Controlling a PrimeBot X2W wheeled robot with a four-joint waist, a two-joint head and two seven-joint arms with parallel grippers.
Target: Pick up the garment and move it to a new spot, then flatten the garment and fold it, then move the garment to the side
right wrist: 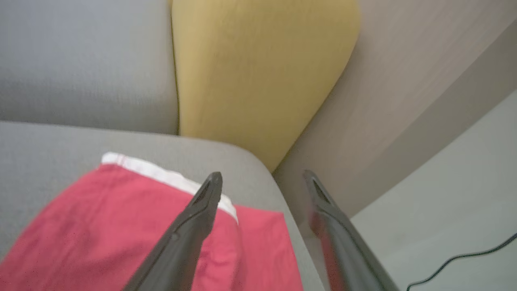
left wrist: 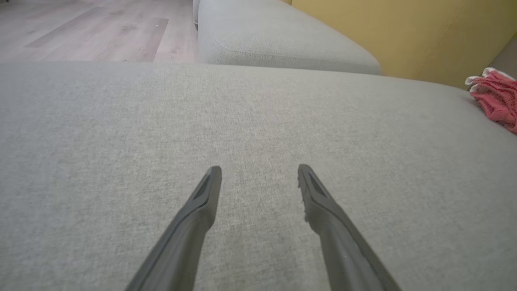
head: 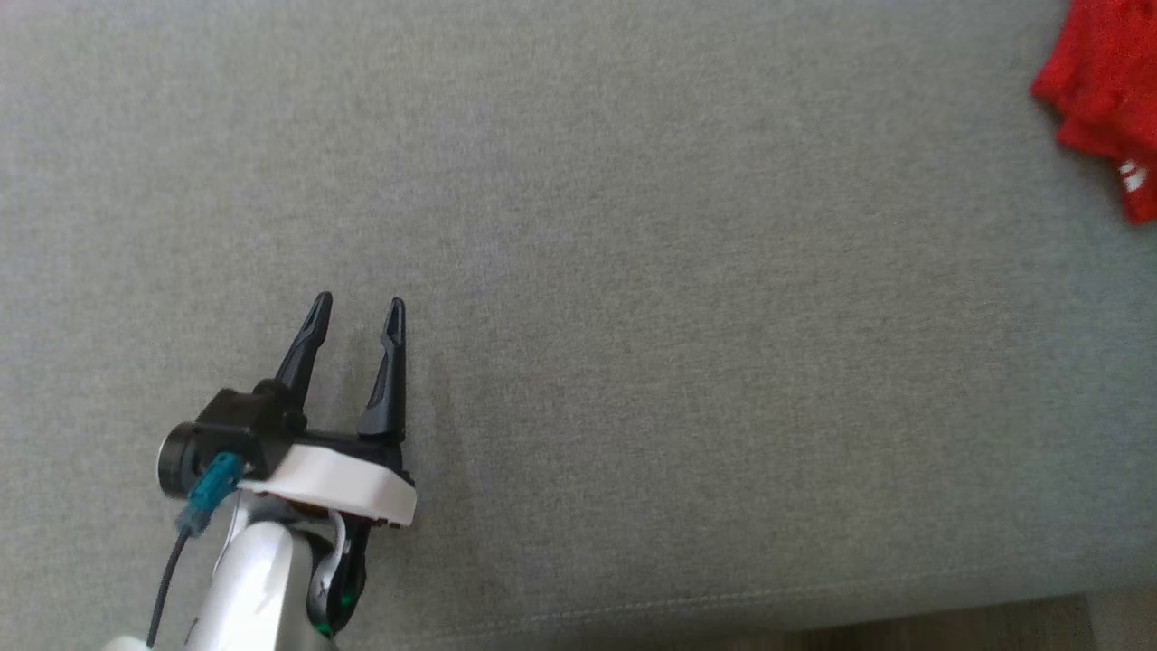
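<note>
Left gripper (head: 360, 307) by seat cushion (head: 678, 271) front edge: fingers wide, empty, open seat ahead. Right gripper (right wrist: 262, 178) spread wide, holding nothing, above red garment (right wrist: 101, 234) at the seat's far right corner, against yellow cushion (right wrist: 258, 72).

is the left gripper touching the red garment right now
Apart. The head view shows the left gripper at lower left and the red garment at the upper right edge, with a broad stretch of grey cushion between them.
</note>
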